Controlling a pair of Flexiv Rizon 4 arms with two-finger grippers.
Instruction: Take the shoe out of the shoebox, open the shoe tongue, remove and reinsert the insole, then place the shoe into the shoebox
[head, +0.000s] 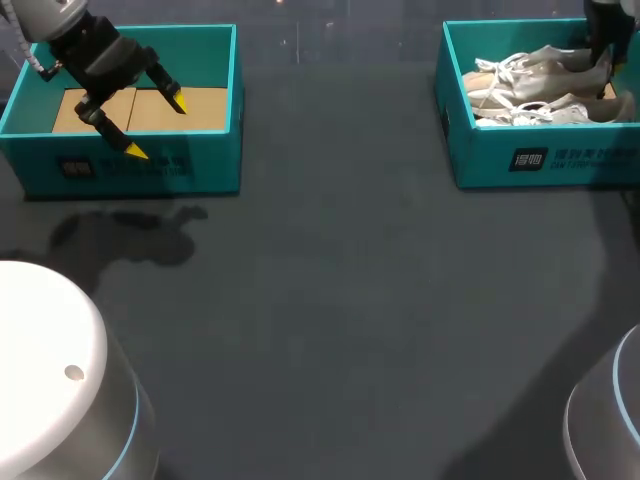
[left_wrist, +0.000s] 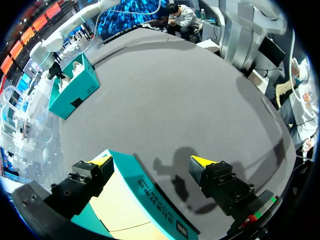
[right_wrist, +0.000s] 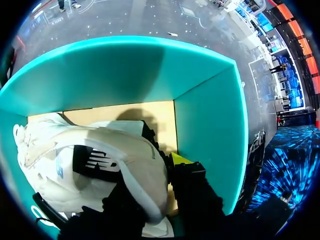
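Observation:
At the table's far right stands a teal shoebox (head: 540, 160) holding two pale beige shoes with white laces (head: 545, 62). My right gripper (head: 603, 62) reaches down into it at the heel end. In the right wrist view its fingers clamp the heel wall of a shoe (right_wrist: 100, 165), one yellow fingertip (right_wrist: 179, 159) showing against the box's wall (right_wrist: 210, 125); the other tip is hidden by the shoe. My left gripper (head: 157, 128) hangs open over the front wall of a second teal box (head: 150, 165) at the far left, whose cardboard floor is bare. The front wall (left_wrist: 145, 200) of this second box lies between its spread fingers.
Dark grey table top (head: 330, 300) stretches between the two boxes. White rounded robot bases sit at the near left (head: 40, 350) and near right (head: 610, 420). The left wrist view shows the shoebox with the shoes (left_wrist: 75, 90) far across the table.

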